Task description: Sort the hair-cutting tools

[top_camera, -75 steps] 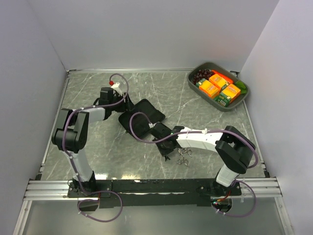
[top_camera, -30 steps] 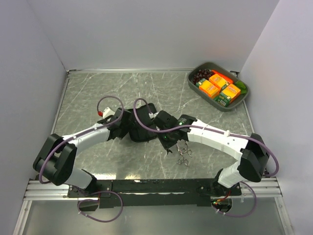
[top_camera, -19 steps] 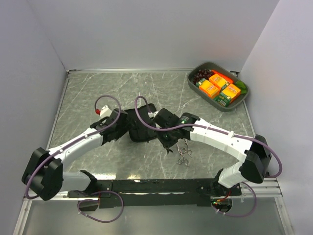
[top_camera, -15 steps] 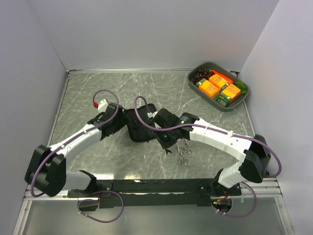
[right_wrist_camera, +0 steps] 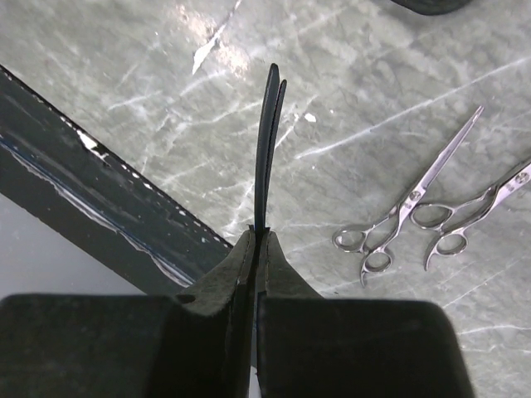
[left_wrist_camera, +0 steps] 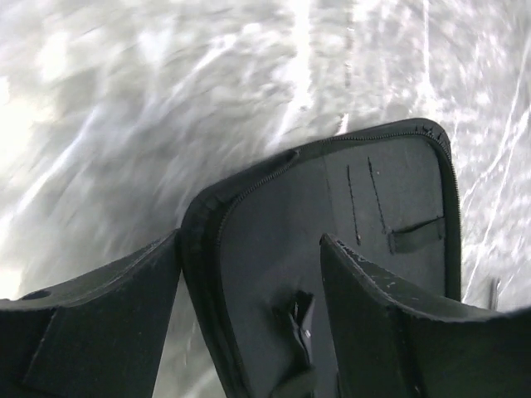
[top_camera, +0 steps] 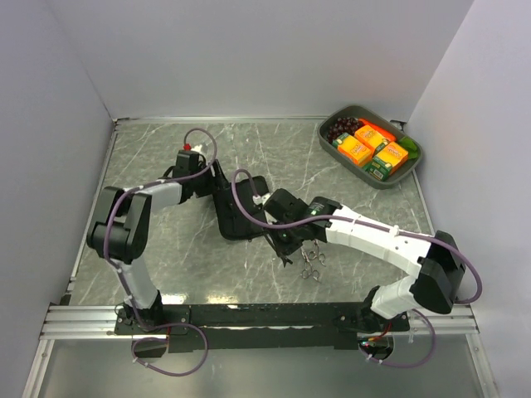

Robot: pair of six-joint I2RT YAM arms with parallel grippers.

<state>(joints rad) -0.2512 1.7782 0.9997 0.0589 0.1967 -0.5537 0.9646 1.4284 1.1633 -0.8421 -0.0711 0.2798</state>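
While the right hand (right_wrist_camera: 255, 240) pinches a black hair clip (right_wrist_camera: 268, 149), two scissors (right_wrist_camera: 413, 197) lie at its 3 o'clock; the left hand (left_wrist_camera: 250, 253) gapes empty over the zip case (left_wrist_camera: 390, 191)

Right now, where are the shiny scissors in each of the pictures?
Top external: the scissors lie low in the middle, in front of the arms' bases.
Left wrist: not in it; the open black case fills most of the view.
Right wrist: right of middle, the two side by side, to the right of the pinched black clip.
Shared landmark: the grey marbled table shows in all three.
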